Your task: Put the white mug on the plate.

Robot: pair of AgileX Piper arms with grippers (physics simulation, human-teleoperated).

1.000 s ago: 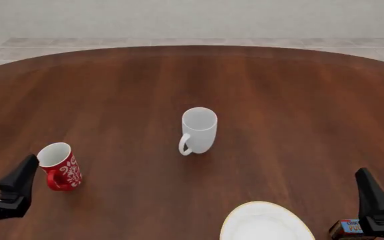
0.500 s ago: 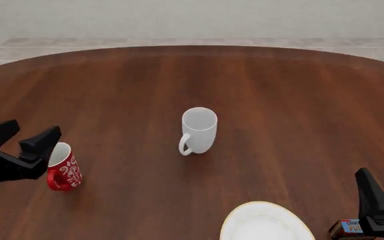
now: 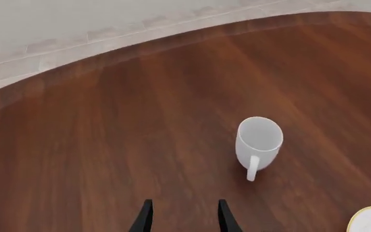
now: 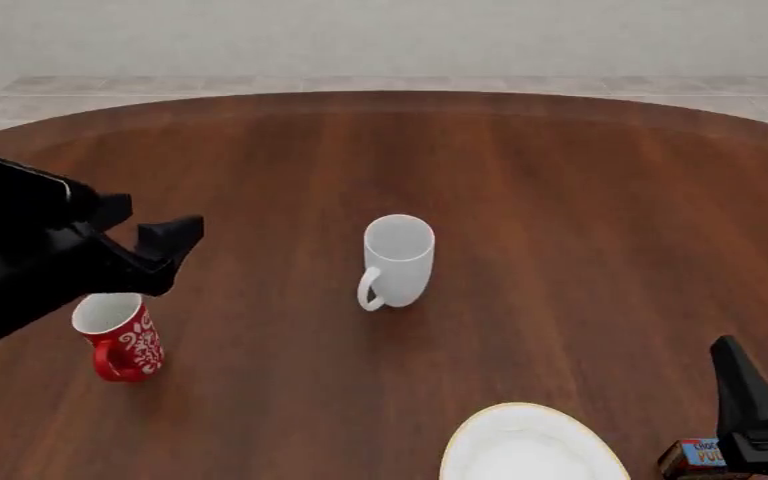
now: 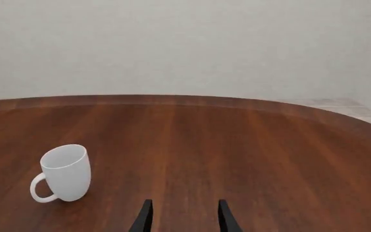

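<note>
We see a wide wooden table (image 4: 558, 200) in dark reddish brown, its grain running away from us and its far edge curved. Beyond that edge lies a pale tiled floor (image 4: 357, 84), and behind it a plain off-white wall (image 4: 384, 35) under soft, even light

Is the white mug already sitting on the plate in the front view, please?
No, the white mug stands upright on bare table, well apart from the plate.
</note>
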